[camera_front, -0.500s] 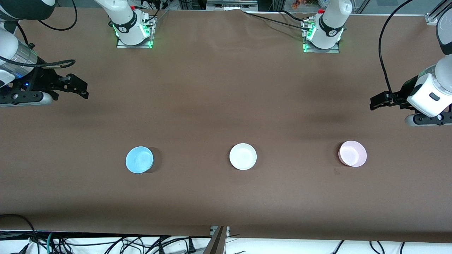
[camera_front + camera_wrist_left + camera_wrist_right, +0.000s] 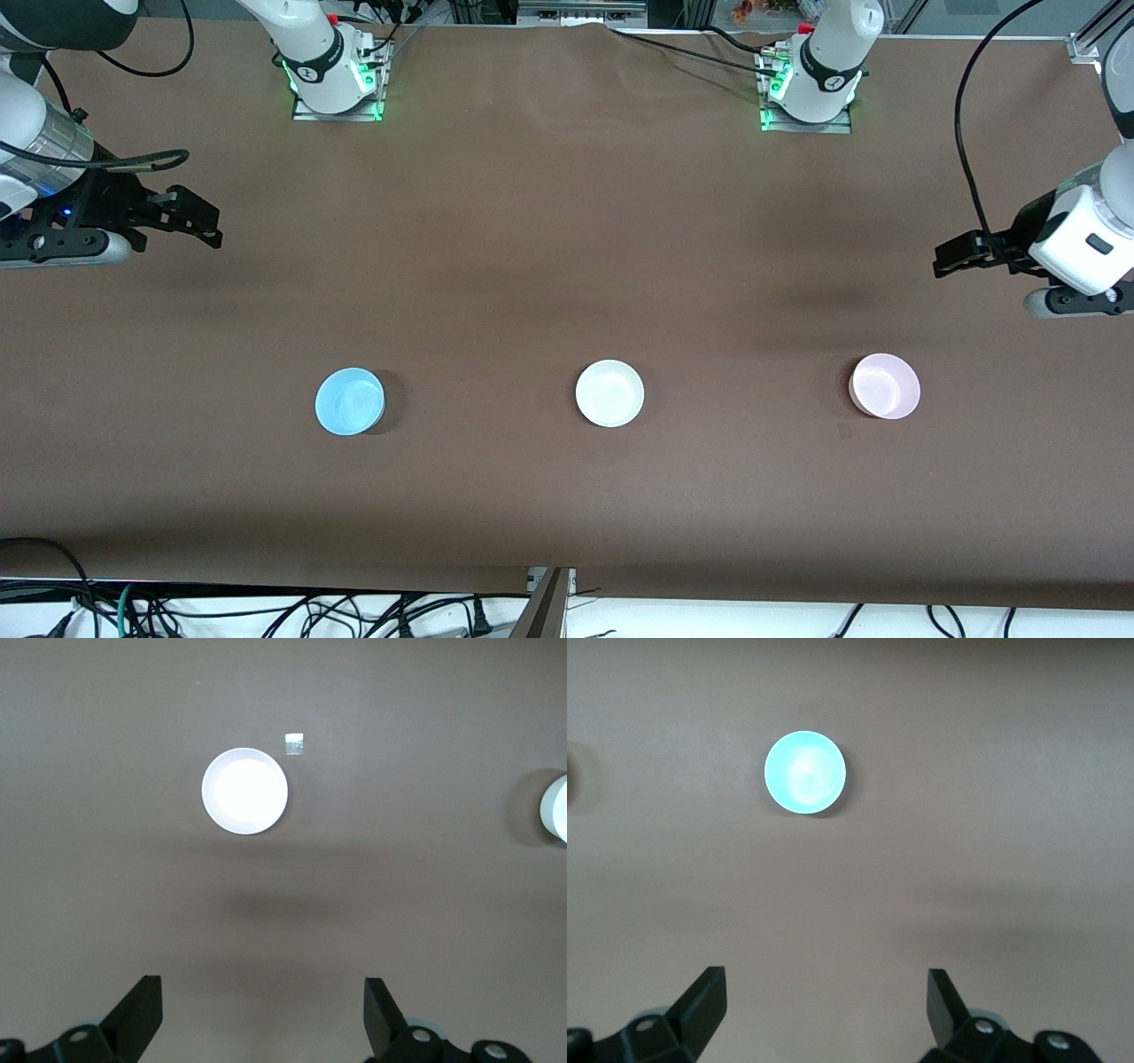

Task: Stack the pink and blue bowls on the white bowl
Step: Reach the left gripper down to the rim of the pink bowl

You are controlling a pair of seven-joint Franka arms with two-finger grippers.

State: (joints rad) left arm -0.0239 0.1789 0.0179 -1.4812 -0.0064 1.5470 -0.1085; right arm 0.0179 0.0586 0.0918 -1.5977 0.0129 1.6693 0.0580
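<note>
We see the blue bowl (image 2: 350,401), white bowl (image 2: 609,392) and pink bowl (image 2: 884,385) in a row, white between, unstacked, while the left gripper (image 2: 952,256) and right gripper (image 2: 197,218) hover released over the table's ends.

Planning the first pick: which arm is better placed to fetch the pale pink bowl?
Left. The left pincer, open, hangs at the table's end where the pale pink round plastic bowl sits. The right pincer, also open, waits at the opposite end, nearer the light blue round plastic bowl.
</note>
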